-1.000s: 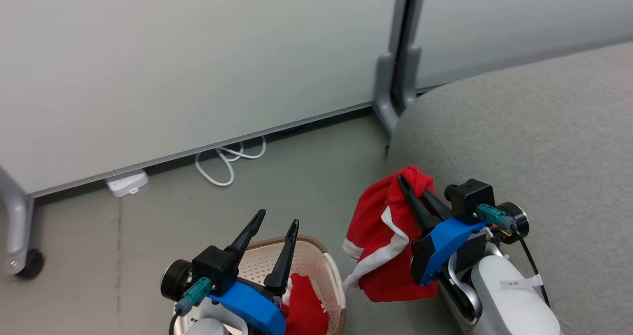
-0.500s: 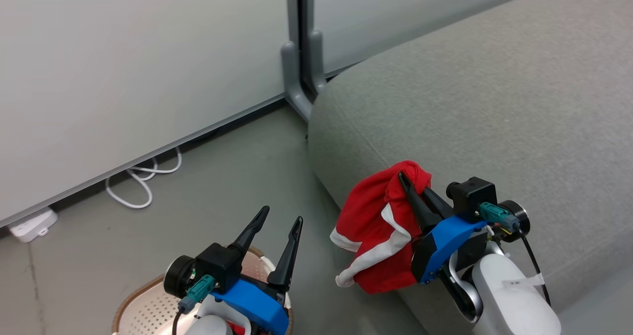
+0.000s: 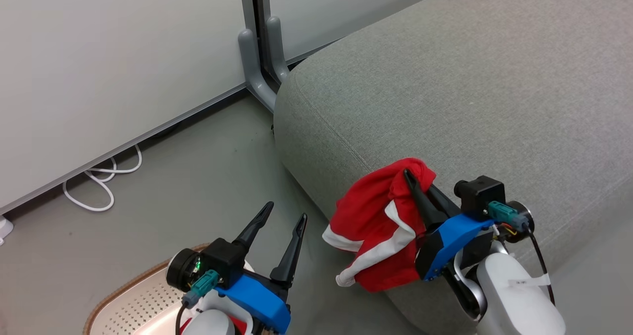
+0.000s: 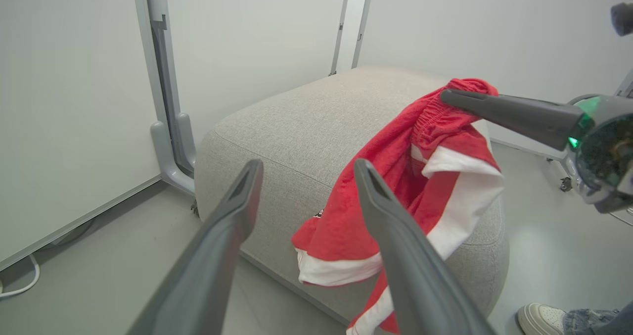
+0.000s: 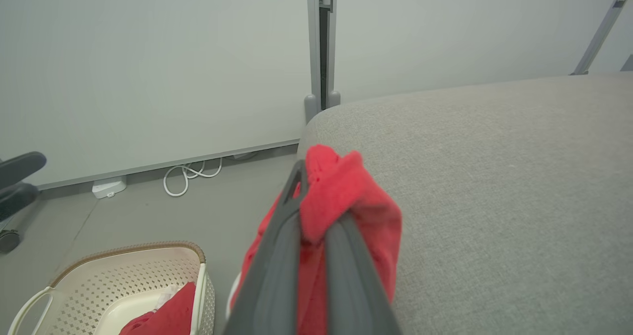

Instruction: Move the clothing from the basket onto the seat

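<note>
Right claw [image 3: 410, 176] pinches red clothing [image 3: 376, 221] mid-frame at the seat [image 3: 470, 77] edge; our left claw [image 3: 286, 210] is spread, more red in the basket [image 5: 123, 280] lower left.

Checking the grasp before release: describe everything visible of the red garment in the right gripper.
The bright red soft-fabric garment with white trim bands is bunched at its gathered top between the shut jaws of the right gripper. The rest hangs loose and crumpled below, by the near edge of the grey fabric-upholstered seat cushion; whether it touches the cushion is unclear.
</note>
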Robot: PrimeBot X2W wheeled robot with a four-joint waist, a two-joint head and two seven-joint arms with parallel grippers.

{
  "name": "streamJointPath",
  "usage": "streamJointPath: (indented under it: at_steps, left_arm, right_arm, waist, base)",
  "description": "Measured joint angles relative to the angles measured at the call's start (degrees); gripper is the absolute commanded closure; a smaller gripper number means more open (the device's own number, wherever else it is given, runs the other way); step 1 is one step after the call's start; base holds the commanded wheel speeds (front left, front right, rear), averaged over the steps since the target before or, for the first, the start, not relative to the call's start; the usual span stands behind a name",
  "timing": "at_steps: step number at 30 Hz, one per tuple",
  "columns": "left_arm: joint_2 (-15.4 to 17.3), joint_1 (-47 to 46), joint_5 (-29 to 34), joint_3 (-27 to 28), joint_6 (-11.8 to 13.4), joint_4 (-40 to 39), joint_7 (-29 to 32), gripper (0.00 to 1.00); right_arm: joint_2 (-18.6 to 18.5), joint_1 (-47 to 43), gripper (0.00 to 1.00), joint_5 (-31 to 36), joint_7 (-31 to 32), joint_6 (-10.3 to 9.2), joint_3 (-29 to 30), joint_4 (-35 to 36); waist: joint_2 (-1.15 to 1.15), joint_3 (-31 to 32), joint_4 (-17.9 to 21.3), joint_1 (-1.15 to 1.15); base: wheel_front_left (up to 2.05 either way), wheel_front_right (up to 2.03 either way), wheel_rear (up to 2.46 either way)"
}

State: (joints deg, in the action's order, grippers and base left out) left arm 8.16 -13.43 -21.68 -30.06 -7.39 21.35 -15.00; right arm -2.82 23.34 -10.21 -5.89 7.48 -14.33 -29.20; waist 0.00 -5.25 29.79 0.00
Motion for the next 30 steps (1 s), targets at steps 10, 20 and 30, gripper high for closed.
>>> streamJointPath:
  at_steps: [10, 20, 30]
  left_arm:
    - [1.79, -3.95, 1.21, -1.15, 0.0, -0.71, 0.0, 0.0]
    - [7.04, -12.56, 3.13, -4.08, 0.0, -4.68, 0.8, 0.0]
    - [12.16, -17.66, 5.64, -4.32, 0.0, -14.34, 4.87, 0.0]
  right_arm:
    - [-0.15, 11.87, 1.0, -1.2, 2.77, 0.0, 8.27, -1.15]
    - [-9.55, 32.7, 1.0, 0.73, 6.37, 0.01, 24.24, -3.27]
    - [-17.57, 41.45, 1.0, 3.52, 3.68, 0.01, 36.51, -6.62]
  waist:
    - [0.0, -5.48, -1.75, 0.0]
    - [0.0, -18.73, -4.47, 0.01]
    - [0.0, -32.53, -6.7, 0.01]
  base:
    - [0.0, 0.0, 0.0]
    - [0.0, 0.0, 0.0]
    - [0.0, 0.0, 0.0]
